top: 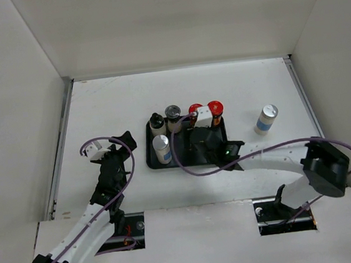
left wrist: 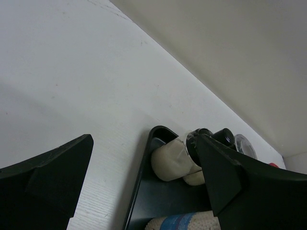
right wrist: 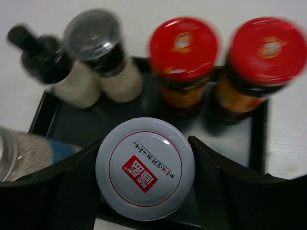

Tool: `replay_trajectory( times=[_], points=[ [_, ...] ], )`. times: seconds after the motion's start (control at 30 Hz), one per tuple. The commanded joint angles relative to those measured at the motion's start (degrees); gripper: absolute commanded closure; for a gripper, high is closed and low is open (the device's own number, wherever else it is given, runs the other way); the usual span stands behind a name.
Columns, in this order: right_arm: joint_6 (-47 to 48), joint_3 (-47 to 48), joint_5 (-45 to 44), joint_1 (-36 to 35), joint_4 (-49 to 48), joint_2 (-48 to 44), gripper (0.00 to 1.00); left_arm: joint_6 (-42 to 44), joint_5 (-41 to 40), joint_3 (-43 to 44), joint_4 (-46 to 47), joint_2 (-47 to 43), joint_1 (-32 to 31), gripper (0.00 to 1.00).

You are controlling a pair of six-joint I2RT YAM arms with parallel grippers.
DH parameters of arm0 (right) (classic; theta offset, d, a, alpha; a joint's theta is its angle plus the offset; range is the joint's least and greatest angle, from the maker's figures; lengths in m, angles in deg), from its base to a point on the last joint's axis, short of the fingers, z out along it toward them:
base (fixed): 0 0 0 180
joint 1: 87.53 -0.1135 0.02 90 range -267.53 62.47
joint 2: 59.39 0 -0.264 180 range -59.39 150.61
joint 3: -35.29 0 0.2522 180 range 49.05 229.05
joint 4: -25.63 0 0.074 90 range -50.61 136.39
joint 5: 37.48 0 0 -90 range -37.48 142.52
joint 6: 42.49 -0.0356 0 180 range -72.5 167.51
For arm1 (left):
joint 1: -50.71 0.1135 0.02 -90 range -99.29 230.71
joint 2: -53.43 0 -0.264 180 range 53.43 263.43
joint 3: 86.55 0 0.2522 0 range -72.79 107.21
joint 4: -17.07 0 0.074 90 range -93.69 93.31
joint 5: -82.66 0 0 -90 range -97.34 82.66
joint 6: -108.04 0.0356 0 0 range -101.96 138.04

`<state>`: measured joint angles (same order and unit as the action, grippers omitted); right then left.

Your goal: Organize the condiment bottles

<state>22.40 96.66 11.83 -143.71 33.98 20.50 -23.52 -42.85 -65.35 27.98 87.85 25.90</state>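
On the black tray [top: 151, 160] stand two red-capped jars [top: 215, 108], a black-capped cream bottle [top: 156, 123], a grey-capped cream bottle [top: 172, 115] and a silver-topped bottle with a blue label [top: 162, 149]. Another silver-topped bottle [top: 266, 119] stands on the table to the right of the tray. My right gripper [right wrist: 145, 170] hangs over the tray's near side, shut on a white-lidded jar [right wrist: 145, 167] with a red logo; both fingers press against the lid. The arm hides this jar in the top view. My left gripper [top: 117, 144] is open and empty, left of the tray.
White walls close in the table on the left, back and right. In the left wrist view the tray's left rim [left wrist: 142, 184] and the cream bottles [left wrist: 172, 160] lie just ahead of the open fingers. A purple cable loops over the tray's front.
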Motion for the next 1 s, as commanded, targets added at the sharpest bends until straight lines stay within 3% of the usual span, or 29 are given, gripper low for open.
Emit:
replay_trajectory(
  times=[0.0, 0.3, 0.5, 0.63, 0.77, 0.97],
  points=[
    [0.58, 5.02, 1.49, -2.91, -9.26, 4.37, 0.4, 0.25, 0.26, -0.41, 2.85, -1.19, -0.27, 0.09],
    [0.41, 5.56, 0.61, -5.82, -10.68, 11.86, 0.37, 0.25, 0.53, -0.41, 2.93, -0.75, -0.18, 0.09],
    [-3.29, 3.54, -2.12, -6.88, -8.65, 12.48, 0.05, 0.25, 0.52, -0.5, 3.2, -0.93, -0.36, 0.09],
    [-1.45, 2.31, -3.17, -6.0, -7.95, 5.64, 0.0, 0.25, 0.35, -0.41, 3.2, -0.49, -0.36, 0.09],
    [2.59, -1.46, -7.64, -0.3, -6.03, -6.65, 0.0, 0.25, 0.53, -0.41, 3.11, -0.84, -0.36, 0.09],
    [6.02, -4.98, -24.07, 17.44, 5.31, -18.1, 0.0, -0.1, 0.52, -1.12, 4.33, 1.61, -0.36, 0.09]
  ],
)
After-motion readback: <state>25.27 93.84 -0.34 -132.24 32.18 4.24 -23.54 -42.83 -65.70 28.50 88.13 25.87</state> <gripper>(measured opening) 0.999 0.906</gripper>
